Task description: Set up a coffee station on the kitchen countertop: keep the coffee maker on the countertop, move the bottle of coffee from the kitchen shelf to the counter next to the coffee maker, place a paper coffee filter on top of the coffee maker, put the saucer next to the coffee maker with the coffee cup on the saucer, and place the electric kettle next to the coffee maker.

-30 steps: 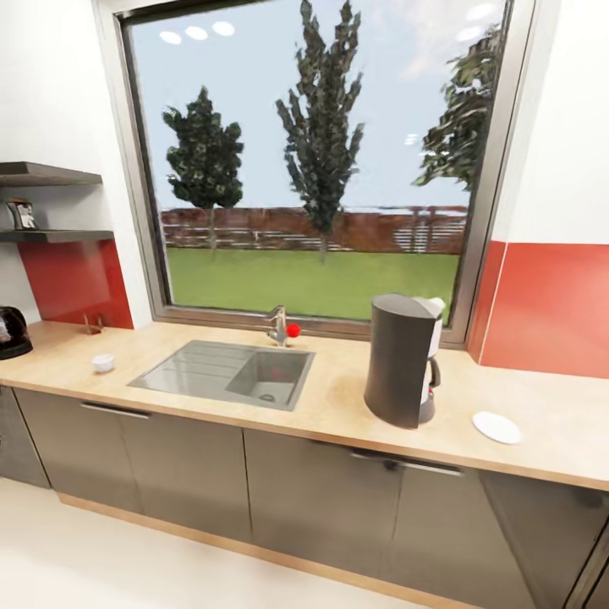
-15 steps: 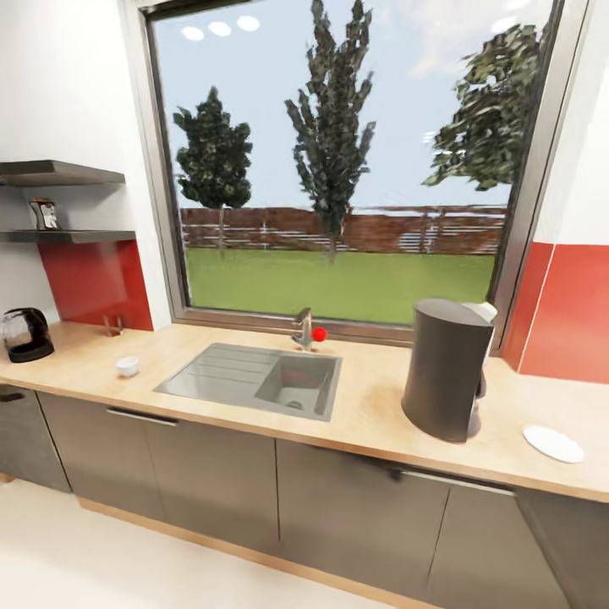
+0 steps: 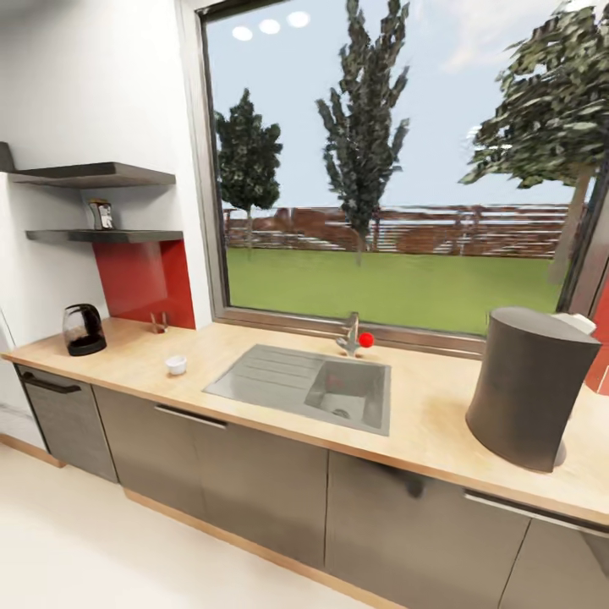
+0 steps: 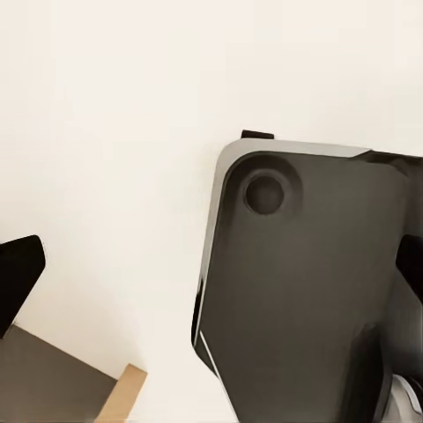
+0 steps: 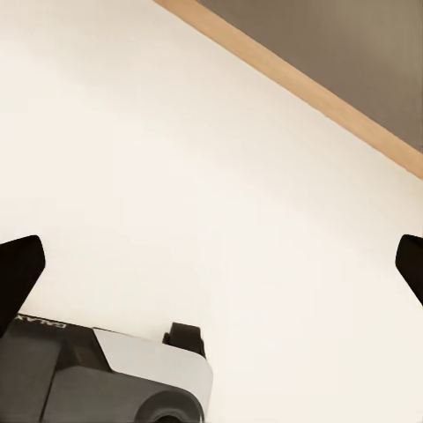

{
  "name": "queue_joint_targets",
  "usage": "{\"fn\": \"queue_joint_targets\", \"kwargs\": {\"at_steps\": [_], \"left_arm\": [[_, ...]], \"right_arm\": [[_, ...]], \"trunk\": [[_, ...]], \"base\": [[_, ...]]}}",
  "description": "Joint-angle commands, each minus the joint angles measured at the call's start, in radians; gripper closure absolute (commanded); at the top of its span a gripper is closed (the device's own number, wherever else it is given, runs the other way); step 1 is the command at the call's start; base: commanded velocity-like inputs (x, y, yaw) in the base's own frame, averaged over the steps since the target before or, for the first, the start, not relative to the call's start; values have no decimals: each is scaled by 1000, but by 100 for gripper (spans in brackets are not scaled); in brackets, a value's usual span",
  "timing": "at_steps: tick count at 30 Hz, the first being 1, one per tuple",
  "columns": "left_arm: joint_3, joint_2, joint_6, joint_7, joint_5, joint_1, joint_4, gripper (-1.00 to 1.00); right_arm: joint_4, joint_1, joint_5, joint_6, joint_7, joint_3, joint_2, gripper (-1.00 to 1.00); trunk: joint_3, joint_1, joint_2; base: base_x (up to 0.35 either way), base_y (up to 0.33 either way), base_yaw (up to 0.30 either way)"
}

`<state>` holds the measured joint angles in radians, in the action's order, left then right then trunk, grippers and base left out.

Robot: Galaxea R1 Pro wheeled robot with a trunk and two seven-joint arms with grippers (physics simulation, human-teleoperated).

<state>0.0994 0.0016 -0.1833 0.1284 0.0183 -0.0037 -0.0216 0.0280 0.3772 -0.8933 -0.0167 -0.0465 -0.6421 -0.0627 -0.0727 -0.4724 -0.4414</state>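
Coffee maker (image 3: 529, 385), a tall dark grey rounded body with a white part at its top, stands upright on the light wood countertop (image 3: 423, 419) at the head view's right, well apart from the cup, kettle and bottle. Along the same counter a grey steel sink with a ribbed draining board (image 3: 306, 385) lies under the big window (image 3: 397, 161), with a metal tap bearing a red knob (image 3: 355, 337) behind it. Further left a small white coffee cup (image 3: 176, 364) sits alone on the counter, and near the counter's far left end stands the black electric kettle with a glass body (image 3: 84, 329). Above the kettle two dark wall shelves (image 3: 101, 205) hang against the white wall, and on the lower one stands the small bottle of coffee (image 3: 100, 214). Both wrist views look down on the pale floor and the robot's dark base (image 4: 308, 291); the left gripper (image 4: 211, 278) and right gripper (image 5: 211, 264) each show dark fingertips at opposite edges, spread wide and holding nothing.
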Motion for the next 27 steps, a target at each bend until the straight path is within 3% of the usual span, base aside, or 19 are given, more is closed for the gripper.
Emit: {"fn": "queue_joint_targets", "kwargs": {"at_steps": [1, 27], "left_arm": [[6, 0, -4, -1, 2, 0, 1, -100], [8, 0, -4, -1, 3, -1, 0, -100]], "right_arm": [[0, 0, -9, -2, -4, -8, 0, -100], [-2, 0, -7, 0, -4, -8, -1, -100]], "trunk": [[0, -1, -1], [0, -1, -1]], "base": [[139, 307, 11], [131, 310, 1]]}}
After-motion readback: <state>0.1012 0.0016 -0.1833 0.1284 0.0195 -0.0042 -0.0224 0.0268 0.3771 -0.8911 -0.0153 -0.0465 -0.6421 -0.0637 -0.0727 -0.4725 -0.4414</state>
